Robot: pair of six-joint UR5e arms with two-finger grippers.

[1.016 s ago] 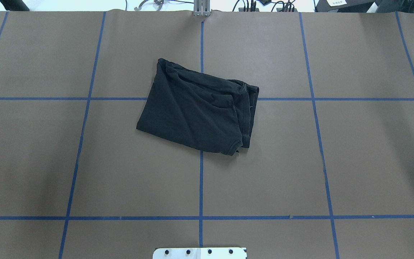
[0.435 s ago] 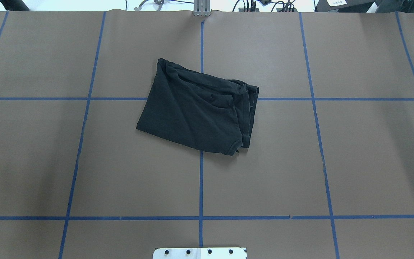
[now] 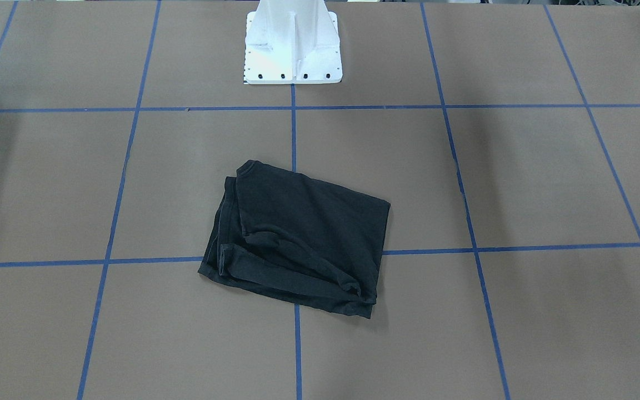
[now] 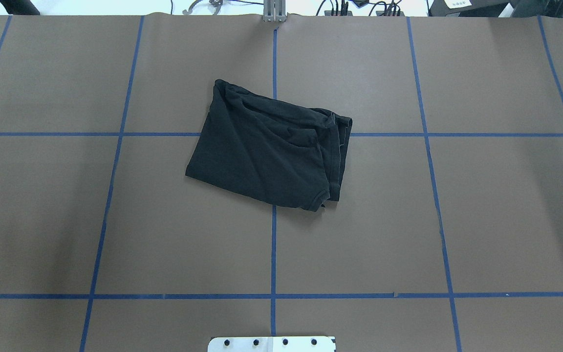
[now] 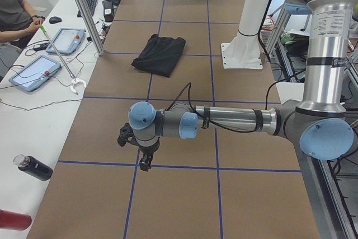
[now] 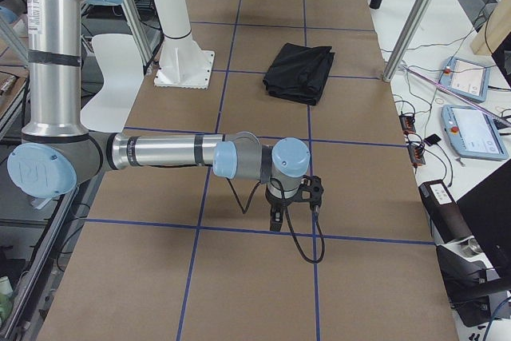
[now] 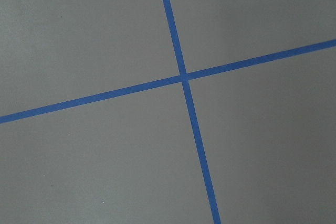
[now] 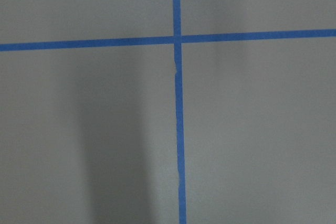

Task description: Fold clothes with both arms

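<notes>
The left claw (image 5: pixel 145 162) hangs pointing down over a crossing of blue tape lines (image 7: pixel 182 77) on the brown worktop (image 5: pixel 179 205). I cannot tell whether it is released or clenched. The right claw (image 6: pixel 275 220) hangs the same way over another crossing, and its state cannot be told either. Well beyond each claw, between the two, the black T-shirt (image 4: pixel 267 151) lies folded into a rough rectangle, plain side up, across a tape crossing. The white pedestal (image 3: pixel 292 41) stands near it.
</notes>
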